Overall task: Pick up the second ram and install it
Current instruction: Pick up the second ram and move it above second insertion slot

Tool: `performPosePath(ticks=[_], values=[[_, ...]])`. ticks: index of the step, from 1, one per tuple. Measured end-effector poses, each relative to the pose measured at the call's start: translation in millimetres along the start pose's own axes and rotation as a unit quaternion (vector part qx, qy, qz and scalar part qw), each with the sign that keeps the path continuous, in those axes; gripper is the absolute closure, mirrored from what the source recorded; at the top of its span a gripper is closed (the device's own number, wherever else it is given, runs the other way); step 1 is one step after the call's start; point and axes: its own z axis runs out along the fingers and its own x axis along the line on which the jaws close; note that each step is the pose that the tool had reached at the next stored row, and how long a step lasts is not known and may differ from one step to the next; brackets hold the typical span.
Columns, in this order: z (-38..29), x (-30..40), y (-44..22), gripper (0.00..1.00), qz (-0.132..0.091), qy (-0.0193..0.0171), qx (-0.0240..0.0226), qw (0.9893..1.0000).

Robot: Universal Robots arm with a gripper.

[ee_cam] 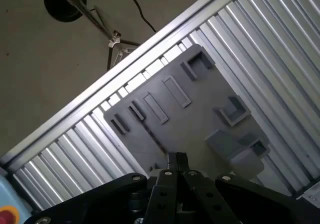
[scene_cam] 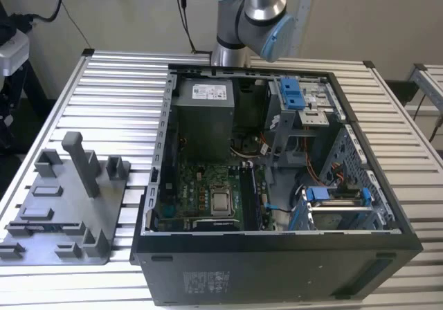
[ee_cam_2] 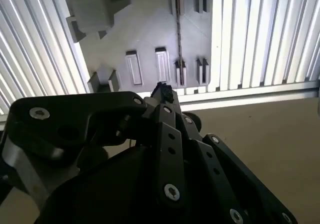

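One tray (scene_cam: 66,212): seen at the exterior view's left.
One second ram (ee_cam_2: 178,34): set edgewise in tray.
One claw (ee_cam_2: 162,90): fingertips pressed together.

Under my gripper (ee_cam: 176,158): grey tray (ee_cam: 200,119), mostly flat floor, room to come down. Obstacles I see: tall post (ee_cam: 235,154) just beside the tool, low upright holders (ee_cam_2: 161,64) in rows past the fingertips, and a thin dark ram (ee_cam_2: 178,34) on edge between holder pairs, straight ahead of the tips. Slatted table (ee_cam_2: 260,34) beyond the tray is flat. Behind the tool: table edge, then floor. Open computer case (scene_cam: 277,275) walls off the tray on the exterior view's right.
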Motion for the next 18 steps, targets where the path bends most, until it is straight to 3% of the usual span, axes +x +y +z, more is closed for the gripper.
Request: performPosePath(ticks=[3,9,15,18], values=[[0.4,0.0,0.0,0.89,-0.028,0.0009,0.0006,0.9996],[1.3,0.1,0.0,0.89,-0.068,0.0010,0.0031,0.9977],[2.5,0.4,0.0,0.89,-0.106,-0.0008,0.0082,0.9943],[4.5,0.4,-0.1,0.89,-0.129,-0.0012,0.0099,0.9916]])
